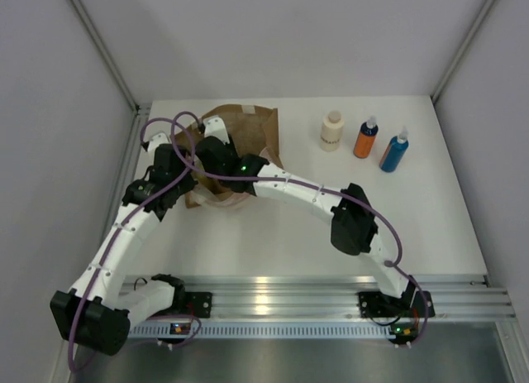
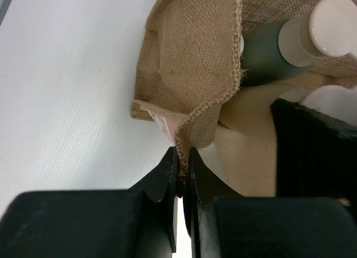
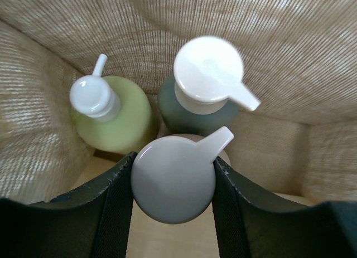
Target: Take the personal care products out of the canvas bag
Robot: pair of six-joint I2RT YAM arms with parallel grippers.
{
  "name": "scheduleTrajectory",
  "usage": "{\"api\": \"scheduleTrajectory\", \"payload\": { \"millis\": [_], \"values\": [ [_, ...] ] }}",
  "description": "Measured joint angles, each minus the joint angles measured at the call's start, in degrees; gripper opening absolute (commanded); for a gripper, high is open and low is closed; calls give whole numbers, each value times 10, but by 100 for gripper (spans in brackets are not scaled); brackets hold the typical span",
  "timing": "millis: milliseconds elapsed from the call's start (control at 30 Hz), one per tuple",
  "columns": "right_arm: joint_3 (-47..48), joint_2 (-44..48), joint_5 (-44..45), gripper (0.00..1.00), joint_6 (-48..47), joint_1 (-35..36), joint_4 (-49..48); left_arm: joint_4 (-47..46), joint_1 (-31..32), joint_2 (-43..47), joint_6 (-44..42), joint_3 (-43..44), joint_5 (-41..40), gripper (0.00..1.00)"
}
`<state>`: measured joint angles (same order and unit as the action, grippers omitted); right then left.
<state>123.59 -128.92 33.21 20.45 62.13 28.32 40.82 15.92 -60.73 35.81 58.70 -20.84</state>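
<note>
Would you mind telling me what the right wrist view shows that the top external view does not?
Only the right wrist: inside the canvas bag, the yellow-green bottle, the grey-green bottle and a third bottle, its cap clamped in the right gripper. Only the top external: the cream bottle, orange bottle and blue bottle standing on the table. Both: the bag itself.

No text, brand, number or sign can be read. The cream bottle (image 1: pixel 331 131), orange bottle (image 1: pixel 365 139) and blue bottle (image 1: pixel 394 151), upper right of the top view, show too small for any print.
</note>
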Motion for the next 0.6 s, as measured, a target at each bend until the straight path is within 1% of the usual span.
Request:
{"api": "scheduleTrajectory", "payload": {
  "millis": [133,300,600],
  "values": [
    [-9,40,-10,0,-44,0,4,2,0,0,0,0,0,0],
    [-10,106,-33,0,-77,0,4,2,0,0,0,0,0,0],
    [-5,202,-61,0,-102,-4,4,2,0,0,0,0,0,0]
  ]
}}
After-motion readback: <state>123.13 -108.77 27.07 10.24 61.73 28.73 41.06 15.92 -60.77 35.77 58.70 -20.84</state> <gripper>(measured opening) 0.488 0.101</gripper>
